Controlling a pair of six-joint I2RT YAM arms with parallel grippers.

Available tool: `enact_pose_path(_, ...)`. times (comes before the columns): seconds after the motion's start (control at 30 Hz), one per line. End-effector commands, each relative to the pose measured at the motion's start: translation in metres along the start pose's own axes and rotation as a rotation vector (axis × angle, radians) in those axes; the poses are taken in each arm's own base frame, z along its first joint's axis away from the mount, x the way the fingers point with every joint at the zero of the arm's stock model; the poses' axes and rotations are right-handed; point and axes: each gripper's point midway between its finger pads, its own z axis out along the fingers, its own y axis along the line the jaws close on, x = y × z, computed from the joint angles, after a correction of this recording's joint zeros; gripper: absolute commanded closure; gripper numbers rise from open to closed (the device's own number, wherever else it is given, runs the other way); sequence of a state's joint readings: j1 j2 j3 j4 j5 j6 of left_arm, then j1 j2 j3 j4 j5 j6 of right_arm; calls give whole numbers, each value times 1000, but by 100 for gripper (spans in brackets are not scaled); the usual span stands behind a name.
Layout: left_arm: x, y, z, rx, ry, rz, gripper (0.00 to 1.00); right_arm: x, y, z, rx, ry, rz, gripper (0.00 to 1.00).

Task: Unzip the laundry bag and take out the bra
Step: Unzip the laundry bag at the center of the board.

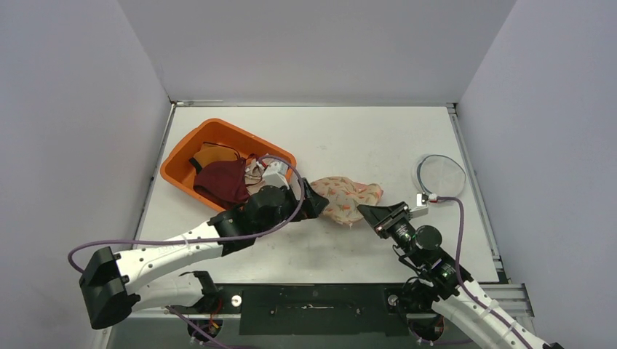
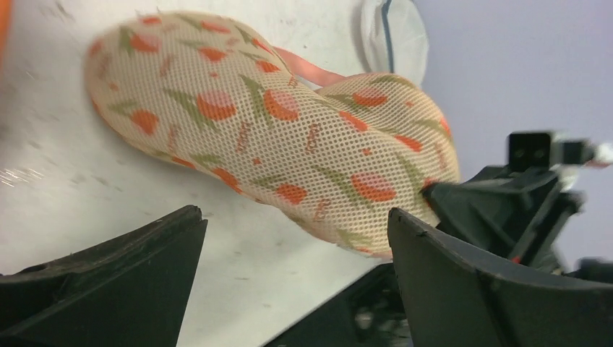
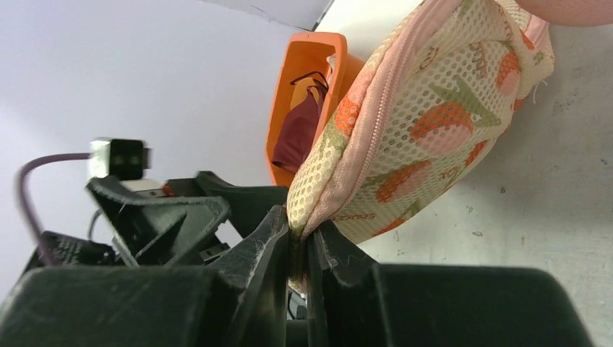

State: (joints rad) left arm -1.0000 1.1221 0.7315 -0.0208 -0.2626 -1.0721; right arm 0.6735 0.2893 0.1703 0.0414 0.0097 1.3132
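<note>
The laundry bag (image 1: 348, 198) is cream mesh with orange flowers and green leaves, and lies mid-table. Its pink zipper band (image 3: 390, 83) runs along the edge and looks closed where it shows. My right gripper (image 3: 302, 230) is shut on the bag's near corner, pinching the mesh and the pink seam, and that end is lifted off the table. In the top view the right gripper (image 1: 365, 212) sits at the bag's near right end. My left gripper (image 2: 295, 213) stands open just short of the bag (image 2: 275, 123), at its left end (image 1: 314, 202), with nothing between the fingers. The bra is hidden.
An orange bin (image 1: 182, 156) at the back left holds a maroon garment (image 1: 222, 182) and an orange one. A round white mesh piece (image 1: 441, 174) lies at the right, close to the table's edge. Grey walls close in the table on three sides.
</note>
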Motion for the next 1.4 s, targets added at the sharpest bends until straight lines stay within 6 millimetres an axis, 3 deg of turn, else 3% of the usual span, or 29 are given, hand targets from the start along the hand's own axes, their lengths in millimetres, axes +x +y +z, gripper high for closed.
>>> enact_pose_path(0.0,-3,28,-17,-92,39,626,4,-3,19,-1,5,20,11,95)
enact_pose_path(0.23,39,27,-31,-52,63,1234,4,2,23,-1,19,64,26,95)
enact_pose_path(0.33,45,27,-34,16,61,1335,4,2,26,-1,14,67,15,95)
enact_pose_path(0.43,46,13,-39,138,-12,1346,4,3,28,-1,9,76,15,95)
enact_pose_path(0.53,32,-11,-36,131,-87,1100,4,0,31,-2,-2,66,4,95)
enact_pose_path(0.67,26,-49,-43,148,-98,603,1,-7,35,-2,-20,29,-15,95)
enact_pose_path(0.73,26,-58,-44,167,-84,367,0,-7,35,-2,-20,27,-24,95)
enact_pose_path(0.83,33,-44,-35,154,11,-47,4,-7,33,-1,-12,27,-34,95)
enact_pose_path(0.97,43,-29,-24,285,132,-471,4,-9,33,-3,-18,17,-31,95)
enact_pose_path(1.07,46,-21,-17,303,125,-639,4,-9,33,-4,-29,11,-27,95)
enact_pose_path(1.23,60,-42,0,252,166,-698,4,-10,29,-5,-28,5,-56,95)
enact_pose_path(1.37,51,-42,10,243,113,-771,4,-7,26,-7,-43,12,-77,95)
